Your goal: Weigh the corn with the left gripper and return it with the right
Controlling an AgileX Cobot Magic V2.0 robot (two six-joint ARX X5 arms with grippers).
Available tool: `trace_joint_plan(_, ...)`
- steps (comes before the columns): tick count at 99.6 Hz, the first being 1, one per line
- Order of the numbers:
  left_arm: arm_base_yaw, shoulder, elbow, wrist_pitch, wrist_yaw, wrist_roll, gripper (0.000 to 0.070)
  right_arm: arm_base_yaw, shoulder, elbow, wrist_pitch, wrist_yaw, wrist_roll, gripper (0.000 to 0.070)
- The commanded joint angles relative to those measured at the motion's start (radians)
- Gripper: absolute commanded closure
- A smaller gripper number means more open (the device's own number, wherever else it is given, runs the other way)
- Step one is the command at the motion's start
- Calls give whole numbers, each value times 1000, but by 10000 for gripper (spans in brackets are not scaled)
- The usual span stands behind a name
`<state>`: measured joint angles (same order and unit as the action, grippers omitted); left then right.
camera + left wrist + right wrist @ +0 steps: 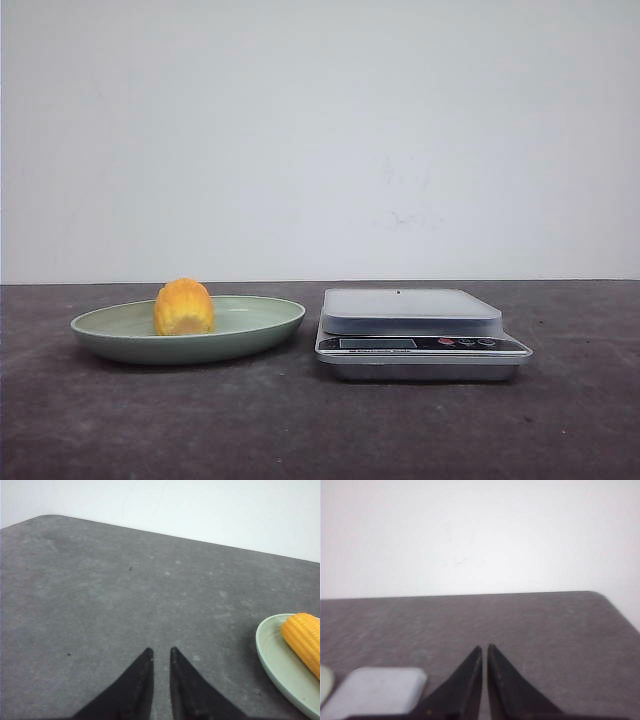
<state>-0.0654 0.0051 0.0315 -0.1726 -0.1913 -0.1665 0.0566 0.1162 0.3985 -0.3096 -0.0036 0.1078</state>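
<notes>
The corn (184, 307), a stubby yellow-orange cob piece, lies in the pale green plate (262, 322) at the left of the table. In the left wrist view the corn (304, 637) and the plate's rim (264, 647) show at the side. My left gripper (161, 650) is apart from them over bare table. Its fingers stand close together with a narrow slit and nothing between them. My right gripper (484, 646) is shut and empty, beside the scale (375, 687). Neither gripper shows in the front view.
A silver kitchen scale (410, 312) with a pale platform and a front display stands right of the plate. The dark grey table (300, 420) ends at a white wall behind. A sliver of the plate (322, 682) shows in the right wrist view.
</notes>
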Motion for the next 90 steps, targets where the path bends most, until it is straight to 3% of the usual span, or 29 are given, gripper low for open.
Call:
trace_joint_plan(1, 2, -2, -18, -3, 2, 16, 685, -39, -13, -71, 34, -16, -10, 689)
trace_joint_plan(45, 2, -2, -18, -3, 2, 16, 685, -101, -91, -372, 122, 3, -12, 690)
trace_joint_plan(90, 2, -2, -18, -2, 2, 16, 684, -100, -112, -388, 136, -11, -16, 689)
